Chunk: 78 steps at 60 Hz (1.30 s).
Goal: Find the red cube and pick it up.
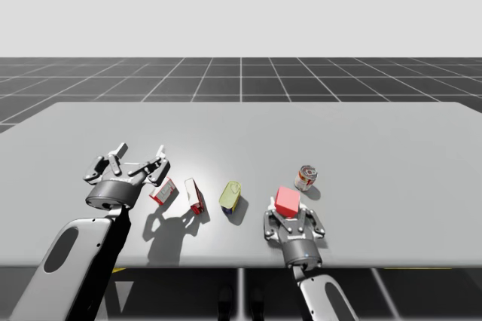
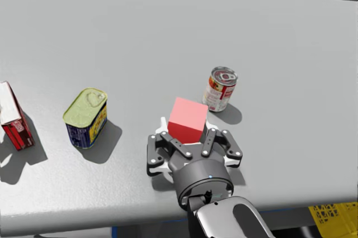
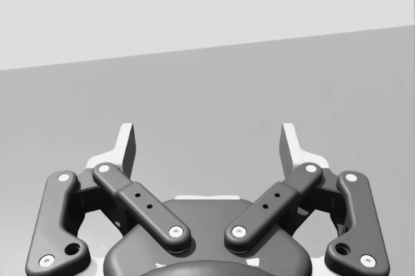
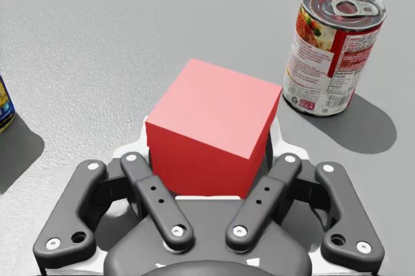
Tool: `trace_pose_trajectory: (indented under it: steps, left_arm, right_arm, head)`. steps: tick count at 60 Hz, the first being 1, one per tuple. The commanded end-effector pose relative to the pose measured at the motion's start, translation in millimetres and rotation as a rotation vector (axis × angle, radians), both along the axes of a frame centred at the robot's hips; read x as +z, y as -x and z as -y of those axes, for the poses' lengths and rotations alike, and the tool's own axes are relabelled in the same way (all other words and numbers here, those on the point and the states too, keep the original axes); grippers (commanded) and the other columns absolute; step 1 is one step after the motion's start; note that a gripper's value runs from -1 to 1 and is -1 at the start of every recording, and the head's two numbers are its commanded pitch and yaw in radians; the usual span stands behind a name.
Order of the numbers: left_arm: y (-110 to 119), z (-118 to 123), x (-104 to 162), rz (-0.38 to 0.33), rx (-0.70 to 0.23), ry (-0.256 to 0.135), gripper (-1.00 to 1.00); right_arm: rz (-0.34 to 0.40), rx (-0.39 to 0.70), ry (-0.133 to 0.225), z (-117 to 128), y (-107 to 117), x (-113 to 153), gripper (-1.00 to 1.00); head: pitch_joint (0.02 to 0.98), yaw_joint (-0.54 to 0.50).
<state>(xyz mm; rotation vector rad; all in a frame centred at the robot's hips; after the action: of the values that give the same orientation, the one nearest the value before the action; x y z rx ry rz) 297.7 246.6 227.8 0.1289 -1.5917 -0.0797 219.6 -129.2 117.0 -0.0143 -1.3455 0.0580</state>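
Head view, red cube [image 2: 188, 117] partly behind right gripper [image 2: 187, 131]

This is a simulated test bench. A plain grey table [image 1: 376, 132] with a smooth, even top stands on a dark floor [image 1: 241, 80] ruled in a square grid that runs to a level horizon under a flat pale backdrop [image 1: 241, 4]. The props are grocery stand-ins. A red-and-white can [image 2: 222, 88] stands just ahead of my right gripper's [image 2: 187, 132] jaws and a little to their side. A yellow-green tin [image 2: 86, 116] stands apart on their other side. Two red-and-white boxes [image 1: 163, 191] lie near my left gripper's [image 1: 126, 157] jaws.
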Motion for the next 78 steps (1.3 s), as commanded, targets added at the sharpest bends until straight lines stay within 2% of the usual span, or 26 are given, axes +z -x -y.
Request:
trace_pose_trajectory:
  steps: [1, 5, 8, 18, 26, 35, 43, 52, 58, 66, 78]
  left_arm:
    - [0, 0, 0, 0.000, -0.001, 0.000, -1.00]
    - [0, 0, 0, 0.000, -0.001, 0.001, -1.00]
    - [0, 0, 0, -0.001, -0.002, 0.001, -1.00]
    - [0, 1, -1, -0.002, -0.003, -0.001, -1.00]
    - [0, 2, -1, -0.003, -0.003, -0.003, -1.00]
    - [0, 2, -2, -0.004, -0.004, -0.004, -1.00]
    - [0, 2, -2, -0.003, -0.004, -0.003, -1.00]
    - [0, 1, -2, -0.002, -0.001, -0.002, -1.00]
    - [0, 1, -2, -0.002, -0.001, -0.002, -1.00]
    - [0, 0, -1, 0.001, -0.001, 0.000, -1.00]
    - [0, -1, 0, 0.003, 0.000, 0.000, -1.00]
  right_arm:
    - [-0.047, -0.019, 0.017, 4, 0, -9, 0.70]
    - [-0.048, -0.029, 0.022, 6, 1, -10, 0.96]
    - [-0.055, -0.035, 0.019, 9, 2, -10, 0.99]
    - [-0.048, -0.052, 0.030, 15, 4, -12, 1.00]
    - [-0.045, -0.063, 0.026, 20, 5, -12, 1.00]
    - [-0.041, -0.067, 0.030, 22, 5, -13, 1.00]
    - [-0.037, -0.070, 0.031, 22, 6, -12, 1.00]
    - [-0.019, -0.071, 0.029, 23, 5, -10, 1.00]
    - [0.025, -0.066, 0.031, 24, 2, 3, 1.00]
    - [0.101, -0.058, 0.033, 22, -3, 33, 1.00]
    - [0.185, -0.051, 0.008, 18, -5, 70, 1.00]
  head:
    - [0.854, -0.23]
    - [0.850, -0.23]
    - [0.844, -0.23]
    - [0.794, -0.24]
    - [0.646, -0.24]
    - [0.540, -0.25]
    - [0.488, -0.25]
    - [0.471, -0.24]
    - [0.475, -0.25]
    - [0.483, -0.26]
    - [0.478, -0.26]
